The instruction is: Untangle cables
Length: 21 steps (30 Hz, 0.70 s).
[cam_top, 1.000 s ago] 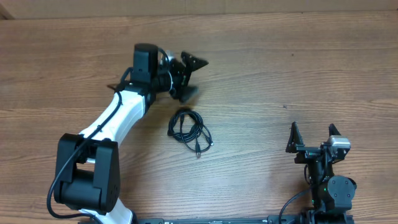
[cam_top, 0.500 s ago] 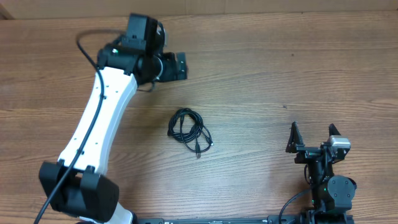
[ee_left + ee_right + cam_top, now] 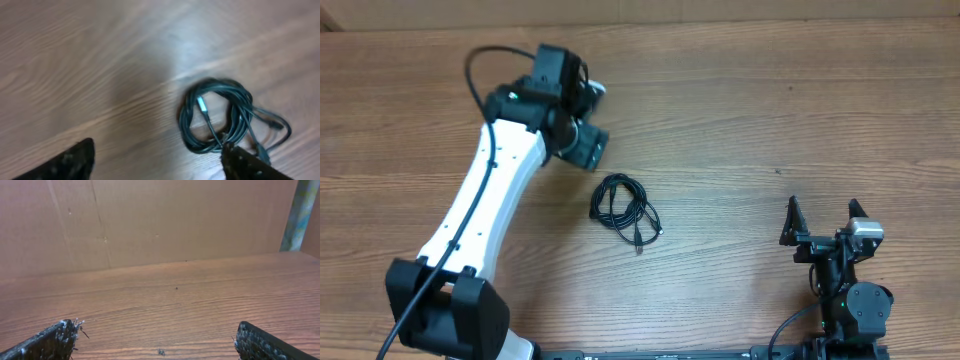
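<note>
Wood-grain brown surface (image 3: 770, 100), with a plain brown panel wall (image 3: 150, 220) along its far edge. The black cables (image 3: 625, 210) lie in one coiled bundle mid-surface, near the left pincer (image 3: 157, 162), which is wide and holds nothing. Right pincer (image 3: 823, 225): wide, empty, well apart at the near right.

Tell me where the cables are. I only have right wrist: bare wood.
Observer: The cables lie in one coiled bundle mid-table, left of the right end effector.
Operator: Left arm on them?
Observer: No. The left end effector is beside the bundle, fingers apart, nothing between them.
Operator: Plugs visible?
Observer: Left wrist view shows one pale plug inside the coil.
</note>
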### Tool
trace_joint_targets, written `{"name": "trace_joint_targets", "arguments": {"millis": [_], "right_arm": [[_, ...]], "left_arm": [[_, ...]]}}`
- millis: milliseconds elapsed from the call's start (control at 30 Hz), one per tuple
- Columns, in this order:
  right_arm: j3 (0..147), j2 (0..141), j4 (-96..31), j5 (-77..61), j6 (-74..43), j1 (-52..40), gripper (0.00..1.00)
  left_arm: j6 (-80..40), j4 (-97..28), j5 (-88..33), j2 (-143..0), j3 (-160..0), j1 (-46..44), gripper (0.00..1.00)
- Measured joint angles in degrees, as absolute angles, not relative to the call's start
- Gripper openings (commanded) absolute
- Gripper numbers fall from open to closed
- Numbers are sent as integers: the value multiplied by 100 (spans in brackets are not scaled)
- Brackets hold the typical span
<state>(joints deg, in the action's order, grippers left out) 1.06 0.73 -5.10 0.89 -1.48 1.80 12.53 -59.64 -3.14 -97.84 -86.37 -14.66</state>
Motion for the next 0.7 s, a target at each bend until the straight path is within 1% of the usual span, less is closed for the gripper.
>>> {"name": "trace_joint_targets", "arguments": {"millis": [100, 167, 267, 567, 633, 700], "right_arm": [[106, 73, -508, 89, -150, 180, 100], [106, 73, -510, 89, -150, 180, 100], [106, 73, -510, 89, -150, 180, 100], [106, 73, -510, 89, -150, 180, 100], [106, 73, -508, 89, -150, 178, 100], [106, 73, -510, 89, -148, 178, 100]], "left_arm": [[1675, -5323, -530, -9786, -8097, -1466, 80], [1824, -4998, -607, -9791, -7771, -1466, 79], [1975, -4338, -690, -9804, -7255, -1466, 71], [2016, -3430, -869, -9865, -6241, -1466, 66], [2016, -3371, -950, -9865, -6160, -1466, 56], [2032, -3326, -1011, -9865, -6134, -1466, 50]]}}
